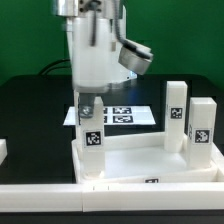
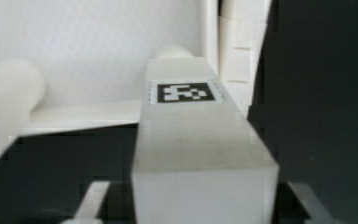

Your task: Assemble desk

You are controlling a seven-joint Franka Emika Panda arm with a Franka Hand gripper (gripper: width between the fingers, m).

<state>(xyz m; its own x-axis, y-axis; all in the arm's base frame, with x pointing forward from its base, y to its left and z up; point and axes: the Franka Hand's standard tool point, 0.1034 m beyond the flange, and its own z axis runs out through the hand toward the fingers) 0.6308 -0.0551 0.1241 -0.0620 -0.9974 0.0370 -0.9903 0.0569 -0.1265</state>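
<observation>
The desk top (image 1: 150, 160) lies rim-up on the black tabletop (image 1: 30, 110); two legs (image 1: 176, 115) stand at its two corners on the exterior view's right; the marker board (image 1: 135, 113) lies just behind it. The pincer (image 1: 88, 108) pinches one leg (image 2: 197, 140) upright over the near left corner; I judge a small tilt could make it miss the socket and jam.
</observation>
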